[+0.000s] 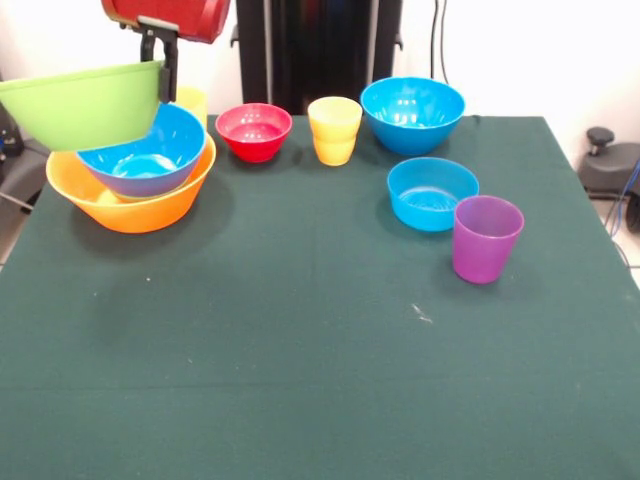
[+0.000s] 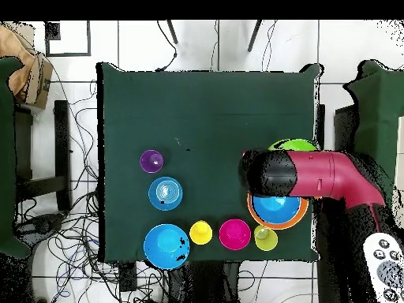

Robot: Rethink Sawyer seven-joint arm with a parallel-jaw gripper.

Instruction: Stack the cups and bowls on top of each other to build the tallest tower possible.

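My gripper (image 1: 166,80) is shut on the right rim of the large lime green bowl (image 1: 85,102), holding it slightly tilted in the air. Just below it, a large blue bowl (image 1: 145,152) is nested in the huge orange-yellow bowl (image 1: 130,205); together they form the tower. In the overhead view the red arm (image 2: 316,175) covers the gripper. The green bowl (image 2: 292,146) shows beyond the arm, and the blue bowl (image 2: 276,209) sits inside the orange one (image 2: 252,207).
A yellow cup (image 1: 193,100) stands behind the tower. To its right are a small red bowl (image 1: 253,130), a second yellow cup (image 1: 334,130) and a large blue bowl (image 1: 412,113). A shallow blue bowl (image 1: 432,192) and a purple cup (image 1: 486,238) stand nearer on the right.
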